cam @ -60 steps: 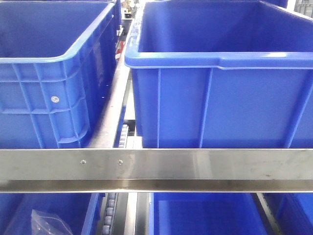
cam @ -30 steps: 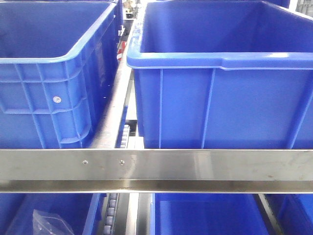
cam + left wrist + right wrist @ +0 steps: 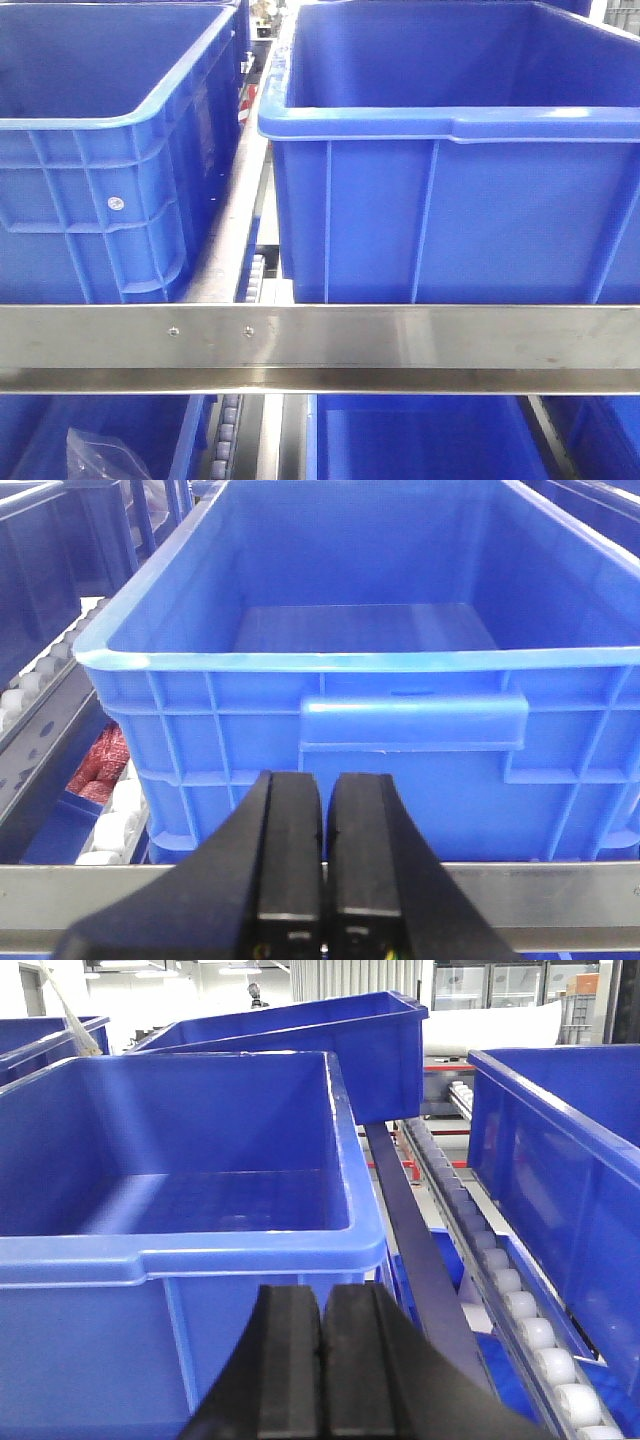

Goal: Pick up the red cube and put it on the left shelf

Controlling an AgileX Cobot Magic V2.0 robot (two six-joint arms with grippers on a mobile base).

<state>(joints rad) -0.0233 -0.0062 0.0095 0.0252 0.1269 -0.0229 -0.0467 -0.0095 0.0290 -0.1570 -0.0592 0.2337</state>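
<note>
Facing the left shelf (image 3: 320, 335): left gripper (image 3: 322, 855) and right gripper (image 3: 322, 1350) pressed together, empty. Red cube unseen. Likely light, rigid; pinch opposite flat faces.

Two blue crates (image 3: 455, 160) sat side by side on the left shelf (image 3: 400, 345), behind its steel rail.

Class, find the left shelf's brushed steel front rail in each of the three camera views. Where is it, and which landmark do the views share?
Front view: the left shelf's brushed steel front rail spans the full width, low, under two dark-blue plastic crates.
Left wrist view: along the bottom edge, behind the shut left claw.
Right wrist view: not in it; the shut right claw is lowest.
Shared landmark: a white roller track beside a crate.
</note>
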